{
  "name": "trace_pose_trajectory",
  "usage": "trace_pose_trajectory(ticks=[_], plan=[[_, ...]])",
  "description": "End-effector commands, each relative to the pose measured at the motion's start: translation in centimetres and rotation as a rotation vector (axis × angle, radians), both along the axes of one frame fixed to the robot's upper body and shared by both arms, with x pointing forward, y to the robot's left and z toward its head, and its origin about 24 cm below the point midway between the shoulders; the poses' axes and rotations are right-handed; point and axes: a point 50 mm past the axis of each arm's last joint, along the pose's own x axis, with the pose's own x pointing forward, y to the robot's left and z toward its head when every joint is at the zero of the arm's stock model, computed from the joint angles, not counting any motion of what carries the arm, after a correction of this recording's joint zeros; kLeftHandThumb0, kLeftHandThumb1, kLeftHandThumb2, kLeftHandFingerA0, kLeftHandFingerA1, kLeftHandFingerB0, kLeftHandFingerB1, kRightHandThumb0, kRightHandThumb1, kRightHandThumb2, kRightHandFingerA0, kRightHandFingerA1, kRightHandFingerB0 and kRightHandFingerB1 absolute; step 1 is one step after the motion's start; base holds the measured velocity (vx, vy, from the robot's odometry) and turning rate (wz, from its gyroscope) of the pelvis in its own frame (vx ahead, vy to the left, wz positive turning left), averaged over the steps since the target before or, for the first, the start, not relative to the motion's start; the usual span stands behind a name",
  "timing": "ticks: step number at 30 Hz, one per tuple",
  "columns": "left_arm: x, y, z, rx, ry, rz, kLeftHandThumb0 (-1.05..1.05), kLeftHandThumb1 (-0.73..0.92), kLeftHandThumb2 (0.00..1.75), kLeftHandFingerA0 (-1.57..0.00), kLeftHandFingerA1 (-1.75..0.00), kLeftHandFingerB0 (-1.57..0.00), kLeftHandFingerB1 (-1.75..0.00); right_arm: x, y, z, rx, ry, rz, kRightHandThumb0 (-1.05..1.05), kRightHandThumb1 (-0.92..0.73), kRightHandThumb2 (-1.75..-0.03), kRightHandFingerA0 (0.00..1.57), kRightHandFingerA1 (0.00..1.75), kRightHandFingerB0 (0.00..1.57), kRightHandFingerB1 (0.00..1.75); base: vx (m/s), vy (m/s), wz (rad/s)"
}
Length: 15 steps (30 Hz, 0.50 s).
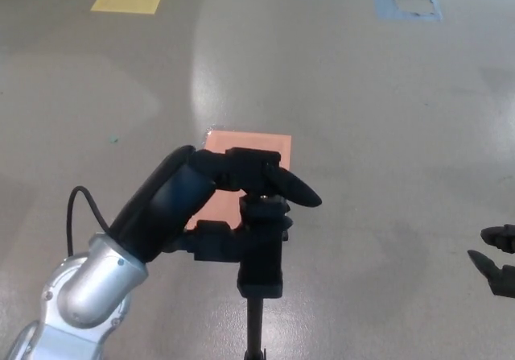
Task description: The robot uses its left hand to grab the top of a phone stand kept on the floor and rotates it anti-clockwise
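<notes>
We see right hand (497, 259) cut by right edge; phone stand (261, 251) pole cut by near edge, base unseen; left hand (201, 199) hides part of clamp.

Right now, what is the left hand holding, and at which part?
The left hand holds the phone stand at its top clamp head.

Black phone stand (262, 251); orange mat (256, 149); grey floor (362, 118).
</notes>
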Motion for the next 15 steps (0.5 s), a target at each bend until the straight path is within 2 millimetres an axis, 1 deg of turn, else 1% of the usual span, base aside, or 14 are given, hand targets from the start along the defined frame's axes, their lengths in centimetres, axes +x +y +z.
trace_pose_trajectory(ticks=[1, 2, 9, 10, 11, 12, 13, 15], plan=[[1.83, 1.29, -1.01, -0.315, 0.582, -0.008, -0.10, 0.74, 0.62, -0.93, -0.63, -0.84, -0.63, 0.63, -0.67, 1.21, -0.016, -0.011, -0.014, -0.64, -0.87, -0.65, 0.17, 0.29, 0.05, 0.23, 0.00, 0.000, 0.00], [1.94, 1.35, -1.03, -0.328, 0.602, -0.006, -0.08, 0.75, 0.62, -0.92, -0.64, -0.84, -0.63, 0.67, -0.66, 1.25, -0.011, -0.013, -0.019, -0.70, -0.70, -0.96, 0.09, 0.41, 0.04, 0.26, 0.00, 0.000, 0.00], [2.41, 1.61, -1.13, -0.369, 0.699, 0.011, -0.09, 0.73, 0.62, -0.95, -0.60, -0.85, -0.61, 0.84, -0.59, 1.44, -0.014, -0.017, -0.020, -0.70, -0.70, -0.97, 0.10, 0.42, 0.03, 0.26, 0.00, 0.000, 0.00], [2.44, 1.65, -1.11, -0.374, 0.713, 0.012, -0.09, 0.73, 0.62, -0.95, -0.60, -0.85, -0.60, 0.88, -0.58, 1.48, -0.014, -0.018, -0.017, -0.64, -0.87, -0.65, 0.17, 0.29, 0.05, 0.23, 0.00, 0.000, 0.00], [2.49, 1.69, -1.11, -0.378, 0.722, 0.014, -0.09, 0.73, 0.62, -0.96, -0.60, -0.85, -0.60, 0.90, -0.57, 1.52, -0.015, -0.019, -0.015, -0.64, -0.86, -0.69, 0.17, 0.30, 0.06, 0.18, 0.00, 0.000, 0.00], [2.52, 1.71, -1.10, -0.380, 0.728, 0.015, -0.09, 0.73, 0.62, -0.96, -0.60, -0.85, -0.60, 0.92, -0.56, 1.54, -0.015, -0.020, -0.015, -0.64, -0.86, -0.69, 0.17, 0.30, 0.06, 0.18, 0.00, 0.000, 0.00], [2.64, 1.78, -1.13, -0.387, 0.742, 0.016, -0.10, 0.72, 0.62, -0.96, -0.59, -0.84, -0.60, 0.96, -0.55, 1.58, -0.013, -0.021, -0.015, -0.70, -0.70, -0.97, 0.09, 0.41, 0.04, 0.25, 0.00, 0.000, 0.00], [2.74, 1.85, -1.17, -0.393, 0.754, 0.016, -0.10, 0.72, 0.62, -0.96, -0.59, -0.84, -0.60, 0.98, -0.54, 1.61, -0.009, -0.022, -0.017, -0.70, -0.70, -0.97, 0.09, 0.41, 0.04, 0.25, 0.00, 0.000, 0.00]])
